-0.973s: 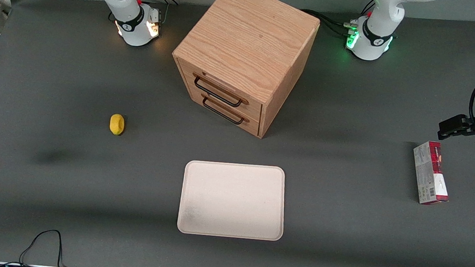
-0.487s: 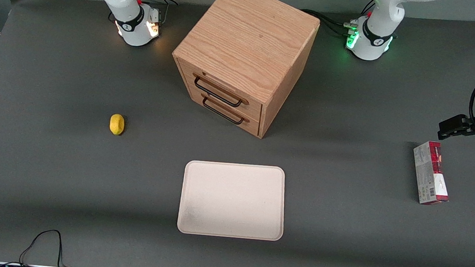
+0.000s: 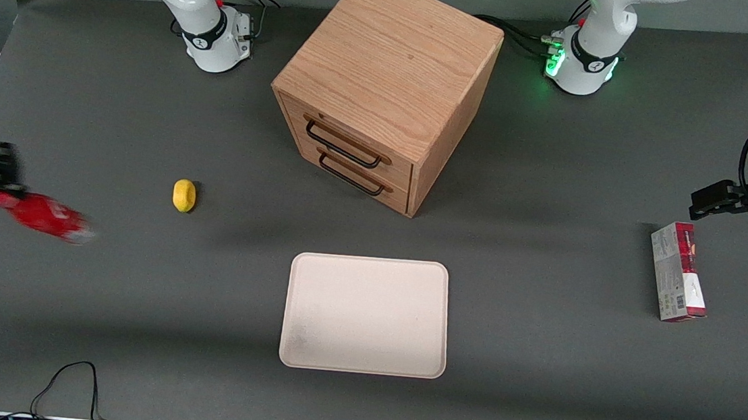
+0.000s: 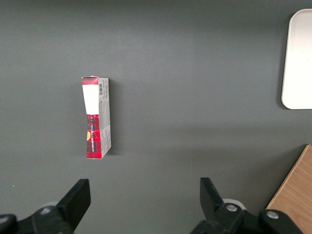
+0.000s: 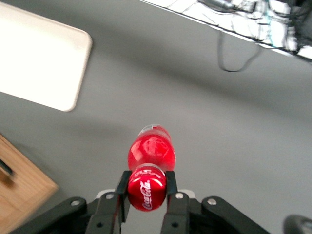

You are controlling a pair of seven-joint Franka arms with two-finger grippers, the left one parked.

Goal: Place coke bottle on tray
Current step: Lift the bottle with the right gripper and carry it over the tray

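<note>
The end effector grips the coke bottle at its capped end, fingers pressed on either side. In the front view, at the middle of the left edge, the bottle hangs tilted above the bench, toward the working arm's end. The tray lies at lower centre, well apart. A lemon sits between them.
</note>
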